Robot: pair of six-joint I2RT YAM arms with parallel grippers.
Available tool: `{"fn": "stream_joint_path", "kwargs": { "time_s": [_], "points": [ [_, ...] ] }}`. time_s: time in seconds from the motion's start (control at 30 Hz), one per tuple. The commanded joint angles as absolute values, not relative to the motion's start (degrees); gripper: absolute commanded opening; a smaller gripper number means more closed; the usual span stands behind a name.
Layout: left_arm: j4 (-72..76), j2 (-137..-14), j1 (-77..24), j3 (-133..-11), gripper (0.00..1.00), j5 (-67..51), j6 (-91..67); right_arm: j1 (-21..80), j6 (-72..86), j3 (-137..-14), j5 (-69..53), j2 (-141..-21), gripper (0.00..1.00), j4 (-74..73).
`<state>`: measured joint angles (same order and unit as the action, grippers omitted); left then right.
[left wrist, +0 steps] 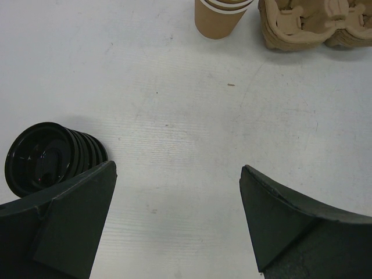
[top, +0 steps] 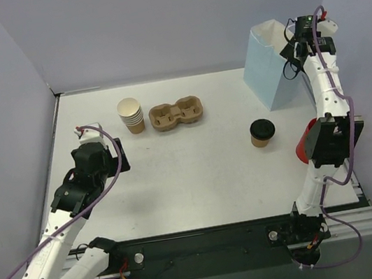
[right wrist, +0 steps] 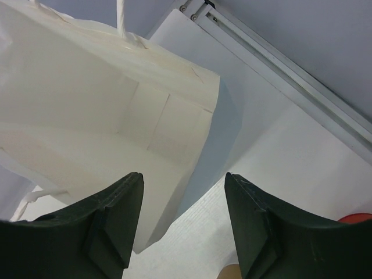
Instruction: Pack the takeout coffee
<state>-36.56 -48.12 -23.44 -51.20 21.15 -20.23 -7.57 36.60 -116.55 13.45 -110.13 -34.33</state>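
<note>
One takeout coffee, a tan cup with a black lid (top: 263,132), stands on the table right of centre. The brown two-cup tray (top: 177,112) lies at the back with both hollows bare; its edge also shows in the left wrist view (left wrist: 314,26). My left gripper (top: 119,156) (left wrist: 177,174) is open and empty above the table at the left, well short of the tray. My right gripper (top: 290,49) (right wrist: 183,180) is open and empty, held high over the rim of the light-blue paper bag (top: 272,65), whose white inside (right wrist: 116,104) faces it.
A stack of lidless tan cups (top: 130,115) (left wrist: 220,17) stands left of the tray. A stack of black lids (left wrist: 49,157) lies by my left finger. A red cup (top: 306,145) sits partly behind the right arm.
</note>
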Motion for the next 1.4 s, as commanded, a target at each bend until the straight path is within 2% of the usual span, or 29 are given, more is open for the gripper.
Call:
{"fn": "stream_joint_path", "kwargs": {
  "time_s": [0.0, 0.1, 0.13, 0.17, 0.23, 0.27, 0.37, 0.97, 1.37],
  "points": [
    [-34.28, -47.64, -23.03, -51.24, 0.97, 20.65, -19.16, -8.09, 37.27, -119.53, 14.77, -111.53, 0.57, -34.10],
    [-34.37, -47.72, -23.03, -51.33, 0.97, 20.74, -19.25, -8.17, 37.18, -120.41, 14.77, -112.15, 0.45, -34.10],
    [-34.37, -47.72, -23.03, -51.33, 0.97, 20.74, -19.25, -8.17, 37.00, -120.67, 14.59, -112.15, 0.39, -34.10],
    [-34.37, -47.72, -23.03, -51.33, 0.97, 20.83, -19.25, -8.17, 36.83, -120.93, 14.50, -112.24, 0.29, -34.10],
    [-34.37, -47.72, -23.03, -51.33, 0.97, 20.83, -19.34, -8.17, 36.56, -121.64, 13.89, -112.06, 0.20, -34.01],
    [-34.45, -47.72, -23.03, -51.33, 0.97, 20.83, -19.34, -8.17, 36.48, -121.73, 13.54, -111.97, 0.12, -34.01],
    [-34.63, -47.64, -23.03, -51.24, 0.97, 21.09, -19.34, -8.17, 36.74, -122.08, 11.96, -111.18, 0.00, -33.84],
    [-34.72, -47.29, -23.03, -51.33, 0.97, 21.27, -19.60, -3.52, 34.02, -126.83, 5.27, -100.99, 0.00, -33.57],
    [-34.45, -47.02, -22.85, -51.33, 0.97, 21.01, -19.60, 10.62, 30.94, -118.93, 5.71, -88.34, 0.00, -34.19]
  ]
}}
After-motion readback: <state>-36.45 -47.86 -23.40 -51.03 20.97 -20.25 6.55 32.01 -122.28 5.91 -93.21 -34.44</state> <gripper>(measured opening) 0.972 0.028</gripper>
